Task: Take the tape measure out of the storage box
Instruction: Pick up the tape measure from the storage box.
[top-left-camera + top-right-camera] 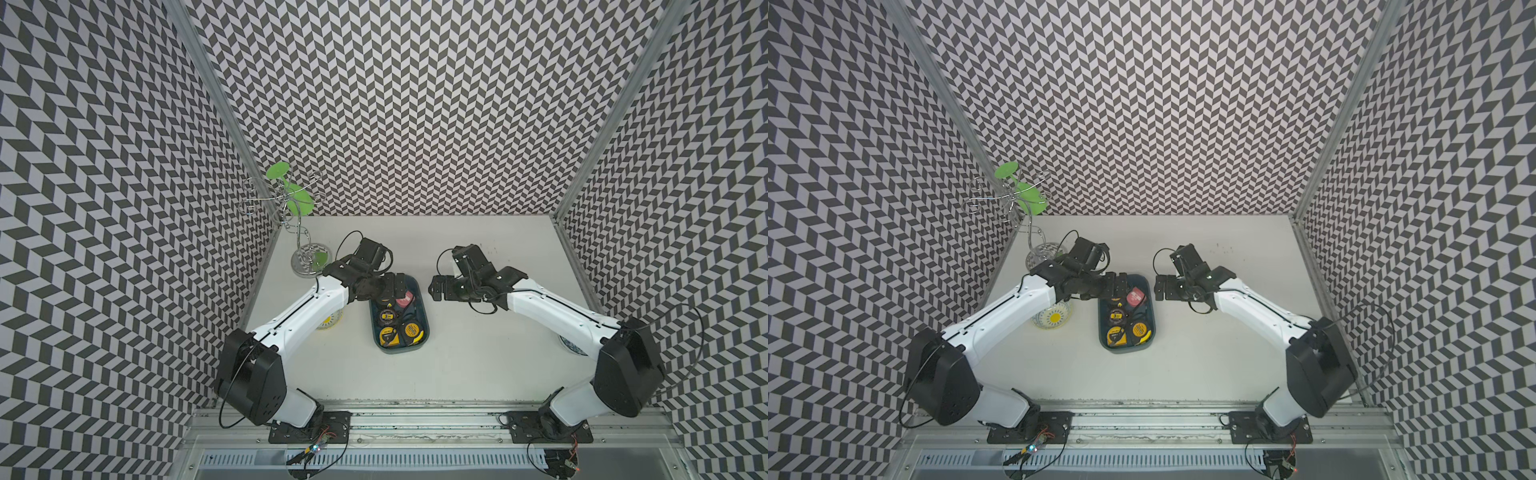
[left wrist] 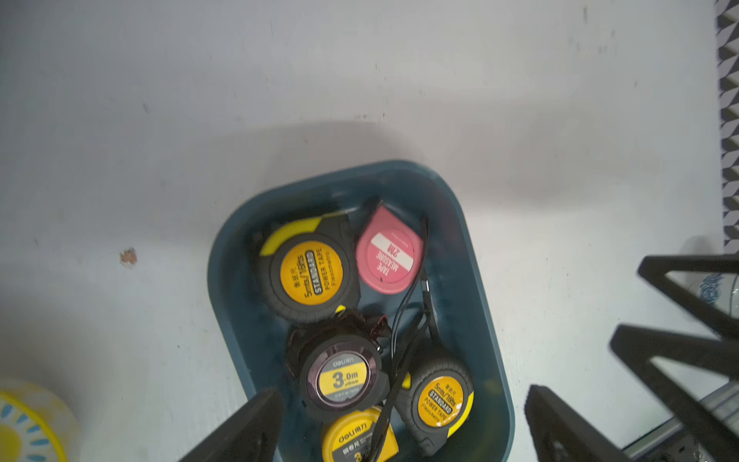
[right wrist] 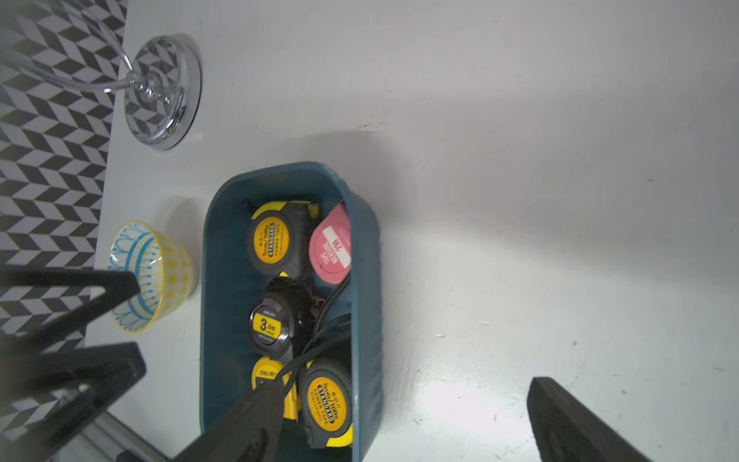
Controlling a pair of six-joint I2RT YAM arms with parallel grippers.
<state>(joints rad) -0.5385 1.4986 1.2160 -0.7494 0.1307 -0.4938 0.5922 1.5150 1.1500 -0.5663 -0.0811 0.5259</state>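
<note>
The storage box (image 1: 400, 351) (image 1: 1128, 350), a dark teal tray, lies mid-table and holds several tape measures. A pink tape measure (image 2: 388, 256) (image 3: 331, 246) lies at its far end beside a black-and-yellow one (image 2: 311, 272). A black 3 m one (image 2: 343, 378) (image 3: 268, 325) sits in the middle, and two yellow ones lie at the near end. My left gripper (image 1: 394, 286) (image 2: 400, 436) hangs open above the box's far end, holding nothing. My right gripper (image 1: 434, 288) (image 3: 400, 424) is open and empty, raised above the table just right of the box.
A chrome wire stand (image 1: 306, 254) with green discs stands at the back left. A yellow patterned bowl (image 1: 1052, 318) (image 3: 148, 276) sits left of the box under the left arm. A blue-and-white dish (image 1: 570, 345) peeks out under the right arm. Patterned walls enclose three sides.
</note>
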